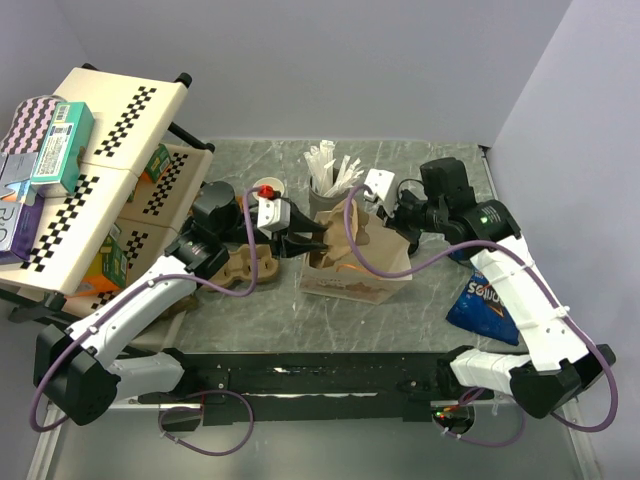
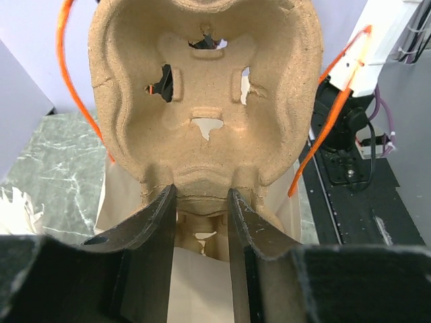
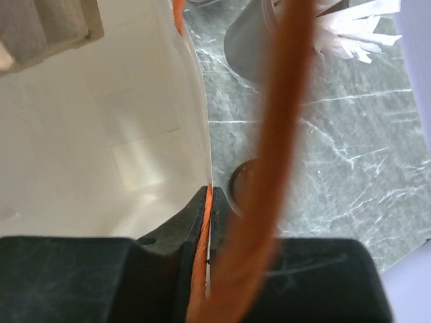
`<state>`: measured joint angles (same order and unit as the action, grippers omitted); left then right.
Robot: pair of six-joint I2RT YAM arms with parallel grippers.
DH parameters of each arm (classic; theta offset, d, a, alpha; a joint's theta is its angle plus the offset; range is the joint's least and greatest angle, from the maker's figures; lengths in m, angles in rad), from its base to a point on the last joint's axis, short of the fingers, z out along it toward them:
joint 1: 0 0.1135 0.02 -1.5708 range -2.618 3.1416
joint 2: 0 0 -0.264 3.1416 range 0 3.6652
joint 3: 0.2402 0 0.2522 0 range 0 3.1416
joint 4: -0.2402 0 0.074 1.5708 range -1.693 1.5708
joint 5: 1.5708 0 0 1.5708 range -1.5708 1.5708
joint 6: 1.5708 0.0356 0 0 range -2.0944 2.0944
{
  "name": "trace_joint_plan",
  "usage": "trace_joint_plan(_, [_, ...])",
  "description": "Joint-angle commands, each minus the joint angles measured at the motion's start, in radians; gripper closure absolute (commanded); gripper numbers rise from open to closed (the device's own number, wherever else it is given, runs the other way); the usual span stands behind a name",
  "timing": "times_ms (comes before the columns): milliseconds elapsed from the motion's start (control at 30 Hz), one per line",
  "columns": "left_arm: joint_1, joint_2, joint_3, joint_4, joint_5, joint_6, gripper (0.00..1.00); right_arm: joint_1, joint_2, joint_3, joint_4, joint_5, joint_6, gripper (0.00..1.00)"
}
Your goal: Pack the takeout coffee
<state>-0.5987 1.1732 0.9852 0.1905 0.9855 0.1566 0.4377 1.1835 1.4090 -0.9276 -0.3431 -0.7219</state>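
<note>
Takeout coffee: one small white-mouthed cup point(image 1: 265, 190), seemingly of the set, stood on the worktop point(image 1: 400, 320) behind the left arm, not yet packed. Left claw point(image 2: 201, 195): clamped on one edge of the moulded cup carrier point(image 2: 202, 101), at the mouth of the paper bag point(image 1: 350, 272); no cup visible in it. Right claw point(image 3: 207, 202): pinched on the bag's rim beside an orange handle point(image 3: 283, 101). Hazards: the carrier, gripped by an edge only, could tilt or catch the bag's mouth; a slipping rim pinch would let that mouth fold shut; the handle could snag.
</note>
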Motion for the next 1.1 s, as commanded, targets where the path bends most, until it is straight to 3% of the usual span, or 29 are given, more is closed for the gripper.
trace_joint_plan(0, [-0.006,-0.001,0.012,-0.018,0.004,0.07,0.99,-0.014,0.037,0.11,-0.043,-0.017,0.029,0.87])
trace_joint_plan(133, [-0.019,0.048,0.059,-0.109,0.004,0.144,0.99,-0.013,0.065,0.154,-0.1,-0.048,0.035,0.81])
trace_joint_plan(233, [-0.049,0.075,0.105,-0.187,-0.028,0.224,0.99,-0.011,0.077,0.166,-0.112,-0.062,0.03,1.0])
trace_joint_plan(767, [-0.259,0.253,0.406,-0.745,-0.408,0.76,0.99,-0.01,0.016,0.134,-0.036,-0.034,0.13,1.0])
trace_joint_plan(1067, [-0.349,0.335,0.549,-0.934,-0.599,0.831,0.99,0.038,-0.051,0.081,-0.051,0.007,0.076,1.0])
